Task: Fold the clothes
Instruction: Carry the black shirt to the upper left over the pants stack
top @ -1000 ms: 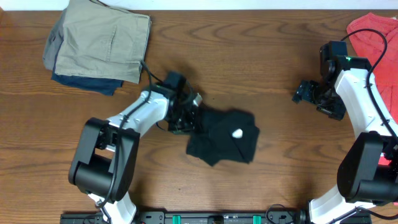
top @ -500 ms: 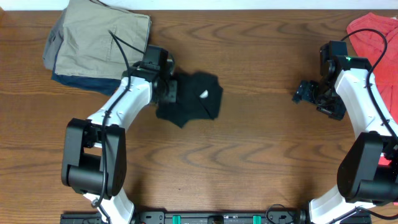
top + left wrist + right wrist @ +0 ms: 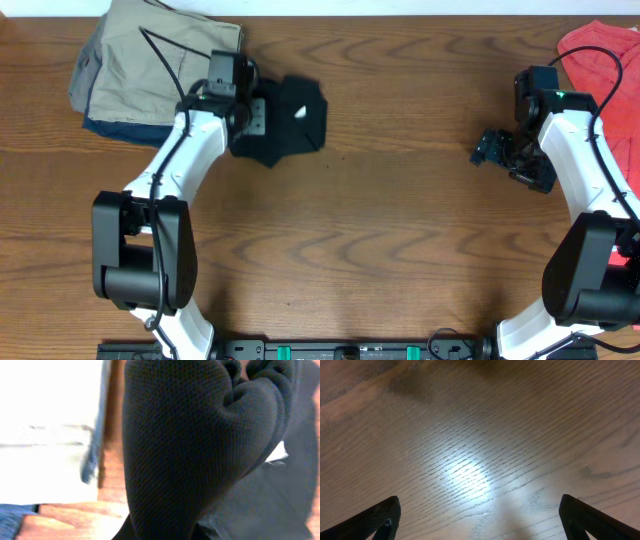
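Shifted up-left: black T-shirt (image 3: 288,122), soft bunched knit bundle.

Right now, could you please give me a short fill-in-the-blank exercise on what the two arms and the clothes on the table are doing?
1. The left gripper is shut on the ___ T-shirt.
2. The right gripper stands ___ above the table, holding nothing.
3. The garment in the far right corner is ___.
Missing words: black; open; red.
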Available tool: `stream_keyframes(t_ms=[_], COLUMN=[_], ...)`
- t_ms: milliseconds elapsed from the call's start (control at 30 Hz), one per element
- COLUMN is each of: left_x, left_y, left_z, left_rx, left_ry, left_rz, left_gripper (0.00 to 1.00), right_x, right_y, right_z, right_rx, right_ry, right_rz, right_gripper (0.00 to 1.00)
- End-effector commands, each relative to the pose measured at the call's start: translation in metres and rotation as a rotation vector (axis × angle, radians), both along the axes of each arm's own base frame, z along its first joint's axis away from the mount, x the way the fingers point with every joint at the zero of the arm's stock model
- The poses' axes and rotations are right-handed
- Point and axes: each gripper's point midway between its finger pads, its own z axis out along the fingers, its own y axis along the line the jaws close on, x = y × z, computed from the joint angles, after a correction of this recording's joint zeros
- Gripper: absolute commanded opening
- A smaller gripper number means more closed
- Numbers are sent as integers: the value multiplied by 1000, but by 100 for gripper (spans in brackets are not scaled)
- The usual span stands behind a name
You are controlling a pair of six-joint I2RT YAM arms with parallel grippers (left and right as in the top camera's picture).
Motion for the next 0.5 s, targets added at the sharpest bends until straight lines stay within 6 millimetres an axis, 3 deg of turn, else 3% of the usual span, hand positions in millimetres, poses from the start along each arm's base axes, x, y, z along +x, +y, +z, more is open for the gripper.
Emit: stream_keyframes(t_ms=[0, 367, 467], left_x=[22, 39, 42], left_y=[4, 2, 13], left_z=[31, 64, 69], left_rx=[16, 8, 58], left_ry=[-76, -151, -168], left_rz=[5, 7, 44], left_gripper=[6, 6, 6], right_x=[3, 3, 3], right_y=[-3, -3, -3], right_z=[7, 7, 7], right_rx=[-9, -9, -9], right_ry=[-25, -25, -25], right_rz=[-16, -16, -16], right_gripper=[99, 99, 99])
